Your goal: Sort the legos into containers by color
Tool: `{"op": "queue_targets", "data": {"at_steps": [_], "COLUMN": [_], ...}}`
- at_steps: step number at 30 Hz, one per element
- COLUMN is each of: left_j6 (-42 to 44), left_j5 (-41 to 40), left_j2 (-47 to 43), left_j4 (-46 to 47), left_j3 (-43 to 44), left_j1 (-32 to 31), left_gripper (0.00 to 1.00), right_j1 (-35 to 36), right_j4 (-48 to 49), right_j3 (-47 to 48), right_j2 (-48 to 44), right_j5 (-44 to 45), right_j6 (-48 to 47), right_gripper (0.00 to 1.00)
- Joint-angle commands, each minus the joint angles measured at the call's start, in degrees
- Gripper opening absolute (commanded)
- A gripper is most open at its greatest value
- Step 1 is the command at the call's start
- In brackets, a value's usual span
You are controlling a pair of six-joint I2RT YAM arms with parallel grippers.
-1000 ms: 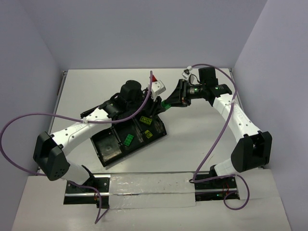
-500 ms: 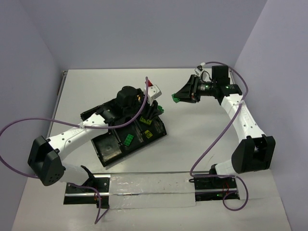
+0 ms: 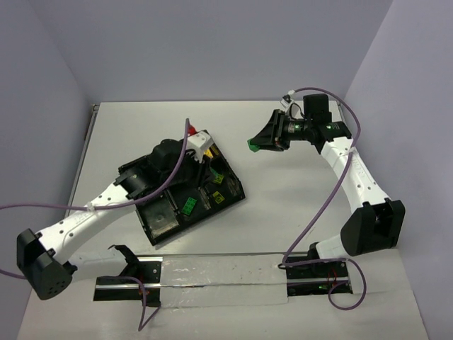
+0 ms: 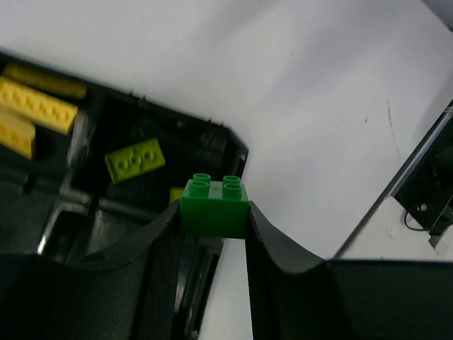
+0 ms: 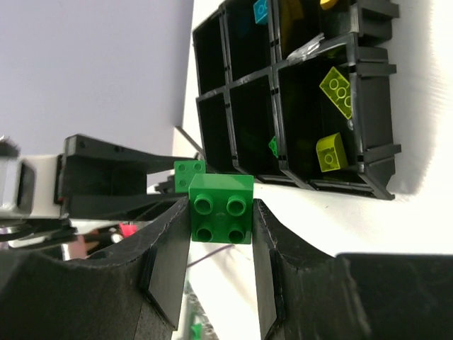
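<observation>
My right gripper (image 5: 221, 212) is shut on a green lego (image 5: 221, 207), held in the air to the right of the black tray (image 3: 157, 225); from above that gripper (image 3: 256, 144) is clear of the tray's far right corner. My left gripper (image 4: 213, 212) is shut on a second green lego (image 4: 214, 205) above the tray's right edge (image 4: 212, 131). The right wrist view also catches this second green lego (image 5: 190, 172). The compartments hold yellow legos (image 4: 39, 106), yellow-green legos (image 5: 336, 91), a light blue lego (image 5: 262, 10) and a green lego (image 3: 190, 207).
The tray lies askew, left of the table's middle. The left arm (image 3: 106, 202) reaches over it from the near left. Purple cables (image 3: 322, 205) loop beside both arms. Grey walls stand close at the back and on both sides.
The two grippers were nearly touching a second ago and have drawn apart. The left arm swung back left over the tray with its lego; the right gripper moved up and away with its own.
</observation>
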Motion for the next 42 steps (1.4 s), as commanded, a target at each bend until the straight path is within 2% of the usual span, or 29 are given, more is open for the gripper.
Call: {"op": "queue_targets", "data": {"at_steps": [1,5,12,16,18,19,20,21,22,25,30,34,42], "left_j6": [-11.5,-21.2,-29.9,-31.3,-31.5,-31.2,-30.8,-30.5,-30.1,-29.1,-27.1,-27.3,-28.7], "left_j5": [-10.1,-14.9,-18.2,-19.3,-19.6,-19.4,-19.4,-19.7,-19.9,-20.1,-19.0,-20.9,-24.5], "left_j2": [-5.9,-7.0,-1.7,0.4,0.3,0.2,0.0,-0.4,-0.7,-2.3,-5.1,-7.1,-7.7], "left_j4": [-9.1,-10.0,-10.7,-10.1,-10.3,-10.4,-10.6,-10.8,-11.2,-12.2,-13.9,-15.9,-17.7], "left_j3": [-5.7,-9.9,-10.7,-11.1,-10.9,-10.8,-10.7,-10.7,-10.7,-10.3,-7.8,-3.5,2.5], "left_j1": [0.4,1.0,2.6,4.3,5.6,6.1,6.6,7.4,8.0,10.1,16.5,21.3,24.0], "left_gripper": [0.00,0.00,0.00,0.03,0.15,0.23,0.35,0.54,0.64,0.71,0.76,0.76,0.76], "right_j1": [6.2,13.7,24.7,26.7,27.1,27.2,27.3,27.6,27.9,29.0,31.4,33.9,37.9], "right_j4": [-4.1,-8.7,-9.6,-8.8,-8.1,-7.7,-7.2,-6.9,-6.7,-6.0,-5.5,-6.4,-8.1], "right_j3": [6.6,11.0,12.2,12.1,11.4,11.1,10.8,10.5,10.3,9.7,10.7,14.5,22.4], "right_j2": [1.8,5.7,10.9,12.2,12.3,12.3,12.4,12.6,12.8,13.2,14.7,17.7,25.8], "right_j5": [7.7,17.6,21.5,22.6,22.4,22.3,22.1,21.8,21.7,21.9,23.7,26.4,28.6], "right_j6": [-5.1,-8.3,-10.5,-10.2,-9.6,-9.5,-9.4,-9.3,-9.3,-8.9,-8.3,-8.9,-10.1], "right_gripper": [0.00,0.00,0.00,0.00,0.00,0.00,0.00,0.00,0.00,0.00,0.01,0.07,0.17]}}
